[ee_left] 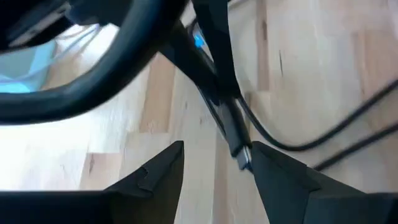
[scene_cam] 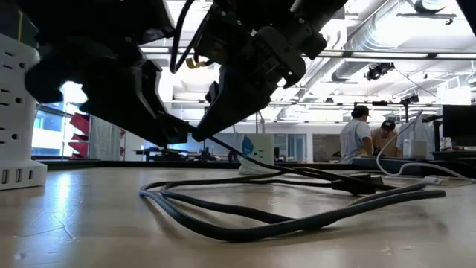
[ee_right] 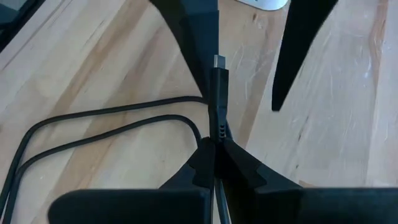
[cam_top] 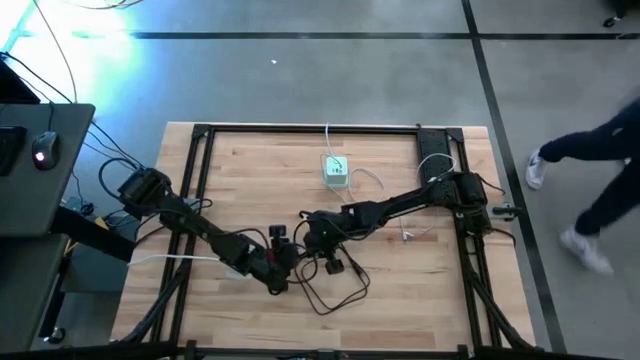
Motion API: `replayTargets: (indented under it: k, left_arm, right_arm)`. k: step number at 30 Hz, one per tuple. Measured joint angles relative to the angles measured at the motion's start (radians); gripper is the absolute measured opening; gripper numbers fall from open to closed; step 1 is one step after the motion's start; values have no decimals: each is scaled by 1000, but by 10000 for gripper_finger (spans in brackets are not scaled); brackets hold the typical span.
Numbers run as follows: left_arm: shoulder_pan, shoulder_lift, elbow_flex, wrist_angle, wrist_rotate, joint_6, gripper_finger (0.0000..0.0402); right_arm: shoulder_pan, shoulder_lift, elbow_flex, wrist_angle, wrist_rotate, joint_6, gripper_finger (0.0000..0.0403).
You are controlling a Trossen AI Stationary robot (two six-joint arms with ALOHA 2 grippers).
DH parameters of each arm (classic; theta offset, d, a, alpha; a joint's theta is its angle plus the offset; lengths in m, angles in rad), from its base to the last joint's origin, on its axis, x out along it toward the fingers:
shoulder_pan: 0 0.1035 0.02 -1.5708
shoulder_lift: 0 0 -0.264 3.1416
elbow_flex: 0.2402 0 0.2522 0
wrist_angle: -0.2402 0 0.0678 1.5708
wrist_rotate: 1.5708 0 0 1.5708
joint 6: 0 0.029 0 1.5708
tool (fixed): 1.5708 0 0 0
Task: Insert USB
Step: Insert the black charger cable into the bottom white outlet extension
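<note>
USB plug was held above the tabletop mid-table, clamped at its stiff moulded body by the right hand; left hand stood apart around its tip. Light, rigid connector and limp cable were judged best gripped by the body

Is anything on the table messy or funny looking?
Only the black cable: it sprawls in loose loops across the wooden table instead of lying neatly. Its plug end is pinched in the right pincer. Nothing looks broken or spilled.
</note>
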Motion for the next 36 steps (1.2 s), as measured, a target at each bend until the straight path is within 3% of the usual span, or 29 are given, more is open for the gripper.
replayTargets:
  k: [8,15,25,29,36]
  left_arm:
    - [-4,4,0,70,18,59,109]
    - [0,4,0,67,14,56,12]
    - [-12,3,0,68,18,-167,3]
    - [-39,-12,0,57,24,-237,2]
    - [-98,-67,0,23,-4,-319,1]
  right_arm:
    - [-1,-1,1,-9,-2,0,0]
    - [-2,-1,1,-3,-2,-2,0]
    - [15,-1,1,0,24,-28,3]
    - [55,0,1,34,125,-67,39]
    - [102,2,1,214,186,-30,137]
